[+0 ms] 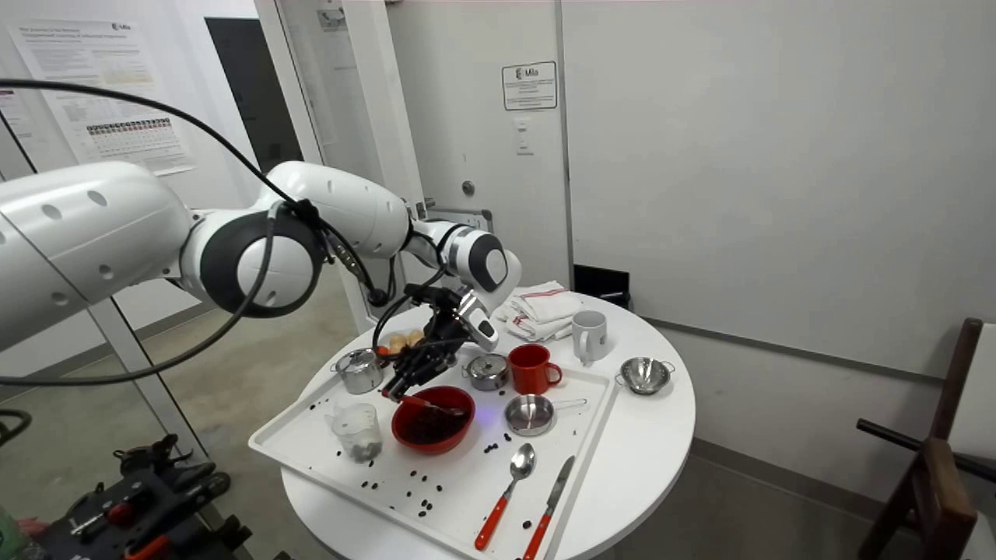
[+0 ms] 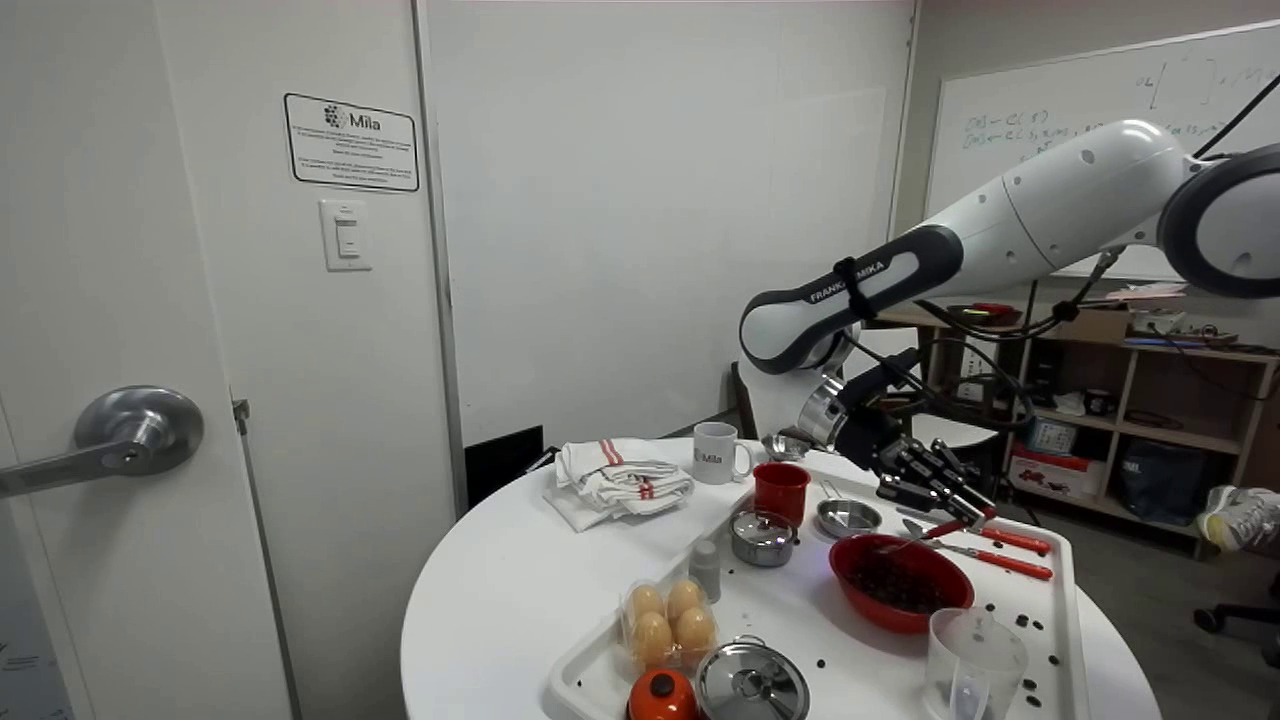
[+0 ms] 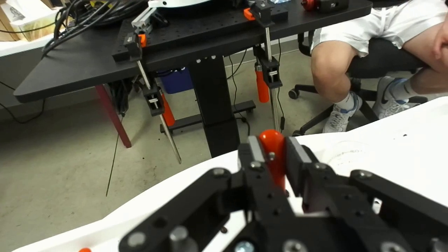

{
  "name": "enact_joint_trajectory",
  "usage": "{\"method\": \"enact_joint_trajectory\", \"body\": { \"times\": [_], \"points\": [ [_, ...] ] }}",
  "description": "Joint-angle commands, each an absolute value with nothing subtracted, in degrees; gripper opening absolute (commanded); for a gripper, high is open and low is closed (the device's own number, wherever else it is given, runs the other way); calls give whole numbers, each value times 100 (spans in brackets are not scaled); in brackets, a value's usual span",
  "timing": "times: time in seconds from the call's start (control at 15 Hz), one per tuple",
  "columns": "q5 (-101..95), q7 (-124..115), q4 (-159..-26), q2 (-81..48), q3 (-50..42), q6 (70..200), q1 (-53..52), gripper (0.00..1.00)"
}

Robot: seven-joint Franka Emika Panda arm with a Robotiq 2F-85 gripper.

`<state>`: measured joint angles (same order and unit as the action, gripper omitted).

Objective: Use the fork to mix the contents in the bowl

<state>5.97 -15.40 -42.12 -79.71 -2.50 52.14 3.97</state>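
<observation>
The red bowl (image 1: 430, 447) stands on the white tray and shows in both exterior views (image 2: 893, 618). The contents (image 1: 433, 426), a dark blackish-red mass of small pieces, lie in it (image 2: 890, 580). My gripper (image 1: 395, 391) is shut on the red handle of the fork (image 1: 419, 402), above the bowl's rim in both exterior views (image 2: 985, 512). The fork (image 2: 945, 528) slants down, its metal head inside the bowl; its tips are too small to make out. In the wrist view the handle (image 3: 274, 143) sits between the gripper's fingertips (image 3: 273, 154); the bowl is mostly hidden.
A clear measuring cup (image 1: 358, 432) stands close beside the bowl. A red cup (image 1: 532, 369), a lidded pot (image 1: 488, 373), a small pan (image 1: 529, 416), a spoon (image 1: 504, 498) and a knife (image 1: 550, 505) are on the tray (image 1: 311, 455). Eggs (image 2: 670, 625) sit by another pot (image 2: 752, 685). Dark beans lie scattered.
</observation>
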Motion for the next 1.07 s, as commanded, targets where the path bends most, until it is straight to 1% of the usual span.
{"method": "enact_joint_trajectory", "body": {
  "times": [0.0, 0.47, 0.8, 1.0],
  "points": [
    [434, -1247, -4813, -7539, -256, 5160, 323, 8],
    [-375, -84, -6069, -7074, -127, 4670, -22, 8],
    [-405, -112, -7343, -6264, -156, 5207, -13, 8],
    [-267, -251, -8042, -5637, -196, 5880, 97, 8]
  ]
}}
